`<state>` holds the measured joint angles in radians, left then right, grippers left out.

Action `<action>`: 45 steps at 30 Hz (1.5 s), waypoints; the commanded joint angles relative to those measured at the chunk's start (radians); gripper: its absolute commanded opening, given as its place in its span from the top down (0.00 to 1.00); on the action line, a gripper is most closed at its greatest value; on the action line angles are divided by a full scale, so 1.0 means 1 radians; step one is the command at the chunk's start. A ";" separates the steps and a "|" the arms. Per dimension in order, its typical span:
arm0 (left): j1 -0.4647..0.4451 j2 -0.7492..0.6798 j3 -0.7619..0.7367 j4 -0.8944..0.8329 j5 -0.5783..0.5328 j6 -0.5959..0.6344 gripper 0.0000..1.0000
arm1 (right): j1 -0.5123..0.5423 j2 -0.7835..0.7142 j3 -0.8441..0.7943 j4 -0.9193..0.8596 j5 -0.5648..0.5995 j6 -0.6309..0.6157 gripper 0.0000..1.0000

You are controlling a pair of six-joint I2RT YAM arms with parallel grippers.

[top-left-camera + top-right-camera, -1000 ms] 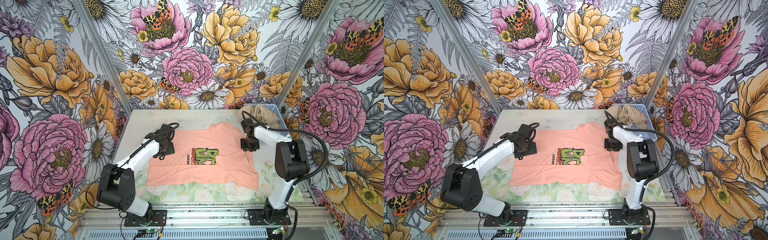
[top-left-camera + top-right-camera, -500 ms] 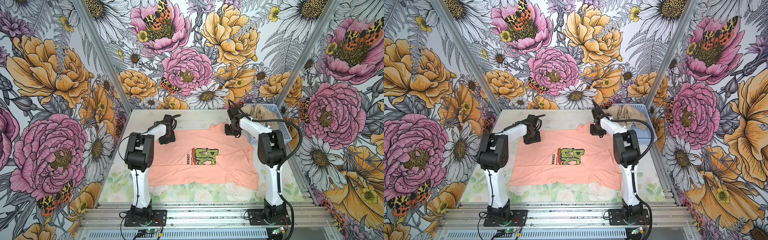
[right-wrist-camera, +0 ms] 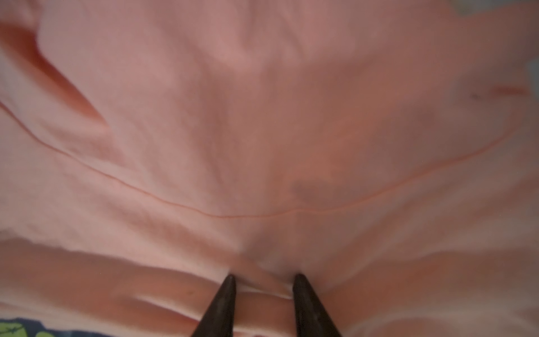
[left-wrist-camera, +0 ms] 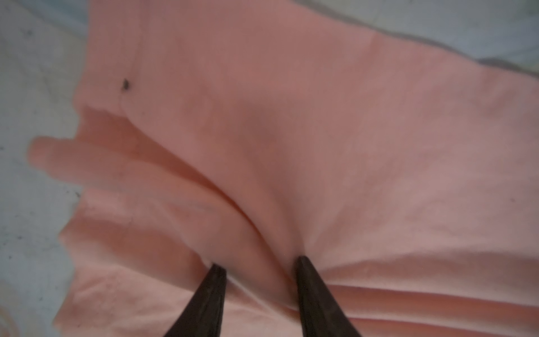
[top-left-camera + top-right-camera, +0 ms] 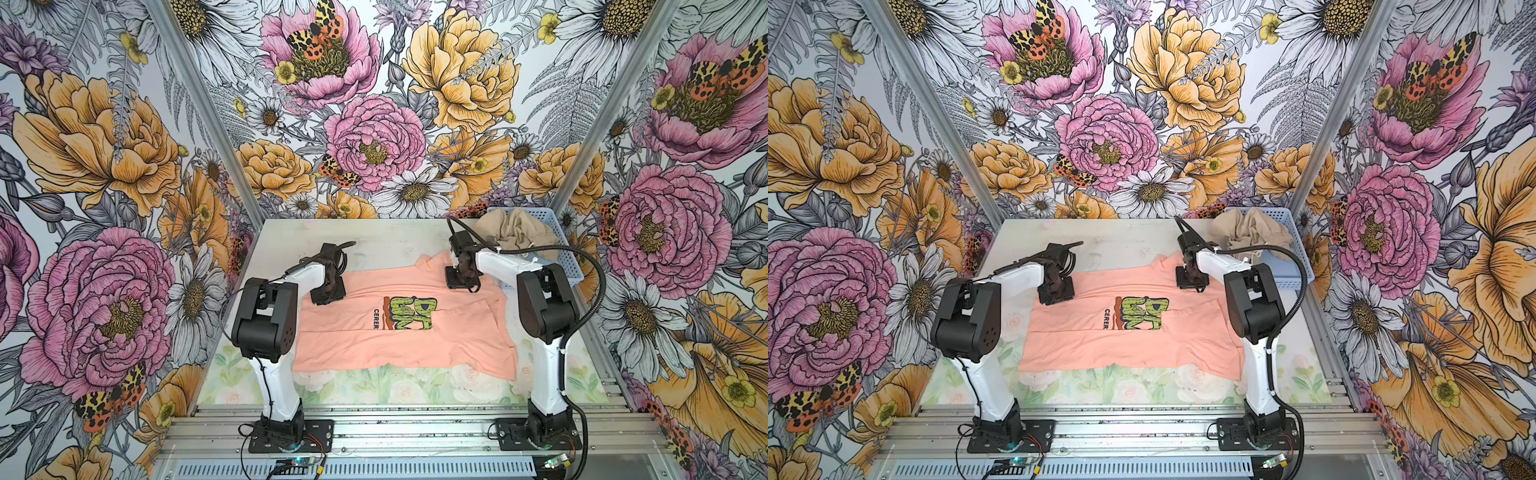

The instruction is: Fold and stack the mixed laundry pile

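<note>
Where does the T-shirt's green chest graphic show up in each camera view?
In a top view: green chest graphic in the middle of the salmon-peach T-shirt.
In a top view: green chest graphic, same spot, mid-shirt.
Left wrist: not in it; only plain T-shirt fabric.
Right wrist: a green sliver at the picture's edge.
Shared landmark: the salmon-peach T-shirt, in all four.

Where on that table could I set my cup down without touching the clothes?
Bare table lies in a strip between the salmon T-shirt and the back wall, and another between its near hem and the front rail. The shirt covers the middle; the blue basket with a beige garment fills the far right corner.
</note>
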<state>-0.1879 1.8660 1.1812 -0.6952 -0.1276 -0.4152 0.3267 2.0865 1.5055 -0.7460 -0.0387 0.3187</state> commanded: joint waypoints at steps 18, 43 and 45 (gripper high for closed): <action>0.058 -0.242 0.033 -0.105 -0.029 -0.046 0.34 | 0.046 -0.197 0.009 -0.203 -0.058 -0.002 0.61; 0.288 0.042 0.071 0.044 0.122 -0.002 0.66 | 0.045 -0.239 0.043 -0.213 -0.081 0.019 0.60; 0.288 0.043 0.065 0.045 0.112 -0.001 0.66 | 0.046 -0.237 0.042 -0.211 -0.082 0.018 0.60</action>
<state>0.0906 1.9160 1.2610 -0.6788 -0.0273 -0.4156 0.3683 1.8900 1.5459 -0.9543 -0.1108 0.3241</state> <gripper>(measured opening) 0.340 0.396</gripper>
